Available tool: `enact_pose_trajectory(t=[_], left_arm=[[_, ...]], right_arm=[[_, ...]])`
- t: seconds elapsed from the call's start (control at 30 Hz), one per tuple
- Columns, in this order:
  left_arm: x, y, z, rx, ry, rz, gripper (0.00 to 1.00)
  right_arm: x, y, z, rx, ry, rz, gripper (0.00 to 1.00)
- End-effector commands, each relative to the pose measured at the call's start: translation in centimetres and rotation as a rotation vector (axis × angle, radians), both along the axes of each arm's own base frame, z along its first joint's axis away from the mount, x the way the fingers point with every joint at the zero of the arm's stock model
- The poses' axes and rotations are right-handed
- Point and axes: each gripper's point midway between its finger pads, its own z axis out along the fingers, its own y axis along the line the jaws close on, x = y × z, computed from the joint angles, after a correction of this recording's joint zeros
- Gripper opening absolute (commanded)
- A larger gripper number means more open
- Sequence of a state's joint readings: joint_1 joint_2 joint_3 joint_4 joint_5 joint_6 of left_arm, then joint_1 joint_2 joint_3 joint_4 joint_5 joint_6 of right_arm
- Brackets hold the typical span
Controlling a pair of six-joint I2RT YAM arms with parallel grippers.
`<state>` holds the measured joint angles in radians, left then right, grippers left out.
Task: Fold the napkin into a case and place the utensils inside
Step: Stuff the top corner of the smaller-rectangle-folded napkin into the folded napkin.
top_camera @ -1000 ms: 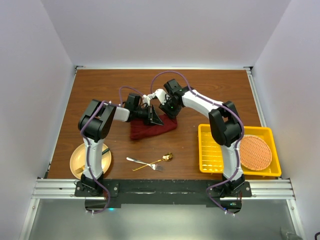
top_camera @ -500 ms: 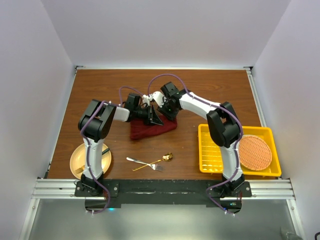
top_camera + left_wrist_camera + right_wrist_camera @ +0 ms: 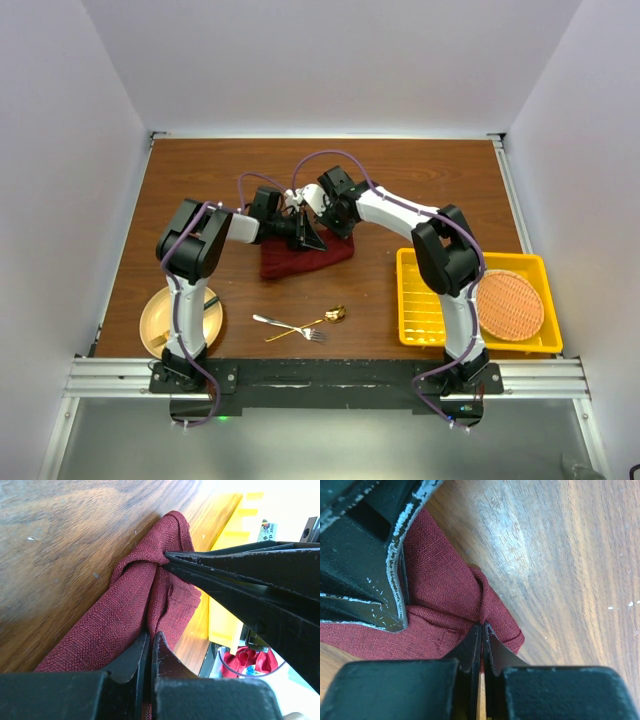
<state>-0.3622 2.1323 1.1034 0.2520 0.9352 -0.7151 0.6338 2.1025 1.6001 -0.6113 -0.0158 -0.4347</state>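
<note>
Change: the right gripper (image 3: 481, 629) has edged left toward the left gripper (image 3: 150, 639), and its jaws have closed.
Right gripper: pinches a raised fold of the maroon napkin (image 3: 300, 260).
Left gripper: clamped on the napkin's cloth, just beside the right.
Napkin: bunched at mid-table (image 3: 200, 180).
Utensils: fork (image 3: 283, 324) and gold spoon (image 3: 328, 317) lie crossed near the front edge, apart from the napkin.

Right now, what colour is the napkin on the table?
Dark red, plain with no pattern. The napkin shows best in the left wrist view.
</note>
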Motion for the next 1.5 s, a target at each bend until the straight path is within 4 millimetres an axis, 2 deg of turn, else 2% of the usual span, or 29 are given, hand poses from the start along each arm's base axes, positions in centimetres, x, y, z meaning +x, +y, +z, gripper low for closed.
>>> enact_pose_trajectory(t=[0.0, 0.3, 0.4, 0.7, 0.77, 0.93, 1.13, 1.33, 1.47], left_arm=[[0.1, 0.6, -1.5, 0.036, 0.029, 0.015, 0.00], [0.1, 0.6, -1.7, 0.041, 0.035, 0.019, 0.00], [0.3, 0.4, -1.5, 0.028, 0.025, 0.012, 0.00], [2.2, -1.8, 4.0, -0.048, -0.123, -0.023, 0.00], [2.5, -2.0, 4.7, -0.058, -0.128, -0.014, 0.00], [3.2, -2.3, 5.0, -0.065, -0.128, -0.009, 0.00], [4.0, -2.3, 3.9, -0.047, -0.129, -0.004, 0.00], [4.5, -0.5, -0.5, 0.047, -0.058, 0.019, 0.00], [4.4, 0.4, -2.4, 0.098, -0.020, 0.034, 0.00]], right_arm=[[1.6, 0.7, 5.3, 0.057, -0.110, 0.003, 0.00], [0.8, 0.9, 7.1, 0.099, -0.081, 0.020, 0.00], [0.3, 0.9, 6.5, 0.097, -0.048, 0.027, 0.00], [-0.3, 0.9, 4.8, 0.088, -0.021, 0.053, 0.00], [-0.2, 0.8, 4.8, 0.087, -0.025, 0.061, 0.00], [-0.4, 0.6, 4.6, 0.080, -0.025, 0.069, 0.00], [-0.2, 0.5, 4.3, 0.078, -0.032, 0.066, 0.00], [0.7, 0.2, 4.9, 0.081, -0.054, 0.048, 0.00], [1.3, 0.2, 5.7, 0.094, -0.064, 0.035, 0.00]])
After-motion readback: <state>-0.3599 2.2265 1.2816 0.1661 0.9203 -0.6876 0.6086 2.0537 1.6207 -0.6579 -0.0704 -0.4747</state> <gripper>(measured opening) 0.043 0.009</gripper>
